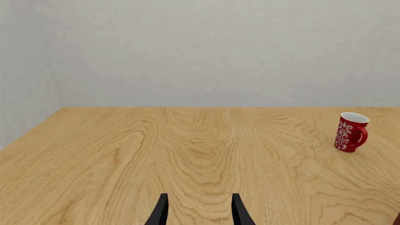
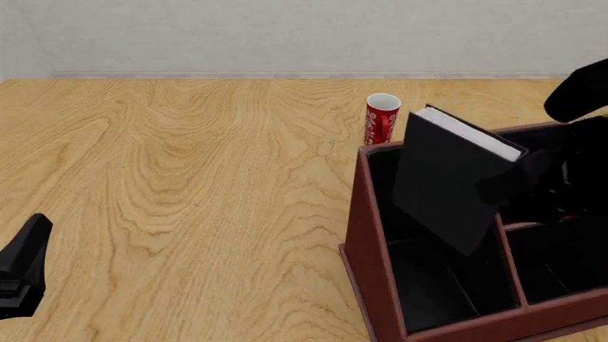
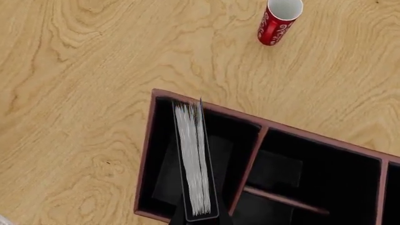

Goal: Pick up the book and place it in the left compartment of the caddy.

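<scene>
— Nearest the front camera sits the caddy [image 2: 375, 263], reddish-brown with black lining, at the near right of the tabletop [image 2: 190, 178]. What is over it?

— One book [image 2: 446, 189], black-covered with a pale page edge, tilted, its lower corner dipping into the left compartment [image 2: 418, 285] and its upper end above the rim. The right wrist view shows the page edge [image 3: 195, 159] lined up over that bay.

— Who holds it?

— The right hand [image 2: 517, 182], dark and hard to separate from the caddy's black interior; it sits at the book's right edge, closed on it.

— And the other arm?

— The left hand [image 1: 198, 211] is low at the near left, well apart from everything, fingers parted with bare wood between them.

— Anything in the way?

— One red-and-white cup [image 2: 382, 117] stands upright just beyond the caddy's far left corner, not touching it that I can tell. Dividers [image 3: 250, 161] split the caddy; I count one long bay and smaller sections to its right, their number unclear.
</scene>
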Controlling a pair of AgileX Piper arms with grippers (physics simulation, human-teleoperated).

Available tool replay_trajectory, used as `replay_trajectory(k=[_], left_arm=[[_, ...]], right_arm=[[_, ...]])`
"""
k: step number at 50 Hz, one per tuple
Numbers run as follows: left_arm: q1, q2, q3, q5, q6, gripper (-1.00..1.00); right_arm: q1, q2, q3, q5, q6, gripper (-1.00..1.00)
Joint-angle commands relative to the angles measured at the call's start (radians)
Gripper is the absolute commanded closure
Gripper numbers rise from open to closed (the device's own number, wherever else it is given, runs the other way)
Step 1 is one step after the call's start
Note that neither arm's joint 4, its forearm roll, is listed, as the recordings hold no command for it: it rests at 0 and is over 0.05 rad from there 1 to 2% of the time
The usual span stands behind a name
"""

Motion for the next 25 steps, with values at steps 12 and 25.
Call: replay_trajectory(k=[12,25], left_arm=[[0.0,0.0,0.0,0.0,0.0,-1.0],[0.0,0.0,0.0,0.0,0.0,-1.0]], right_arm=[[-0.004,-0.003,0.063,-0.039,0.049,1.0],[-0.01,-0.001,0.095,-0.05,0.058,1.0]])
